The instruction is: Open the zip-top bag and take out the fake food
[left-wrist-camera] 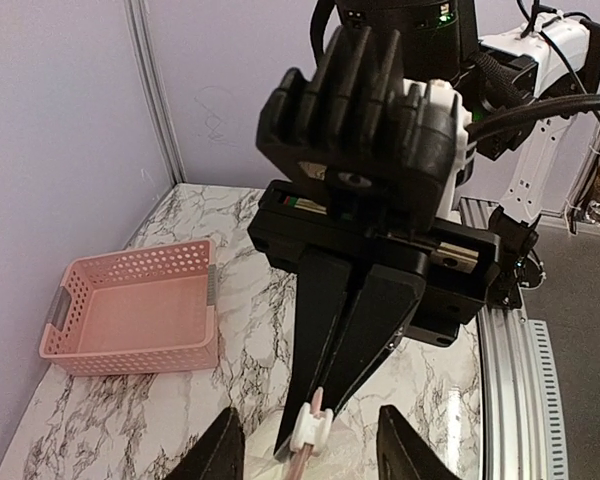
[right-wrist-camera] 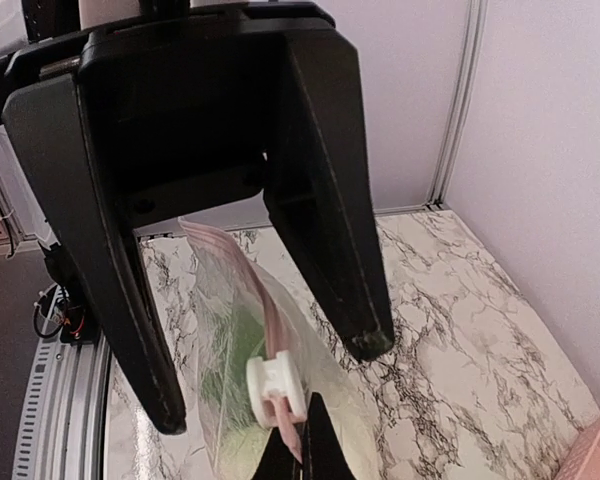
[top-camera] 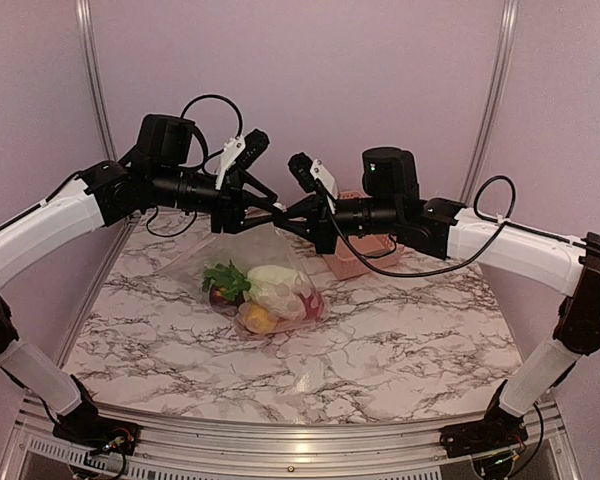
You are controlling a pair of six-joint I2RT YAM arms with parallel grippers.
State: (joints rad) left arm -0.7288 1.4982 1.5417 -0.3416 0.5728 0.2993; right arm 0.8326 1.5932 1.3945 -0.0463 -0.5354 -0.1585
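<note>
The right gripper (left-wrist-camera: 315, 402) pinches the clear crinkly zip-top bag (top-camera: 292, 262) upright so the left gripper (right-wrist-camera: 270, 382), fingers spread, straddles its top.

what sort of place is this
Probably a robot lab test cell: the left arm and right arm mounted at a marble-patterned table, enclosed by plain lilac panels on aluminium posts.

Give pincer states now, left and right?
Left pincer: open, straddling the zip-top bag.
Right pincer: closed on the bag's zip edge beside the white slider.
</note>
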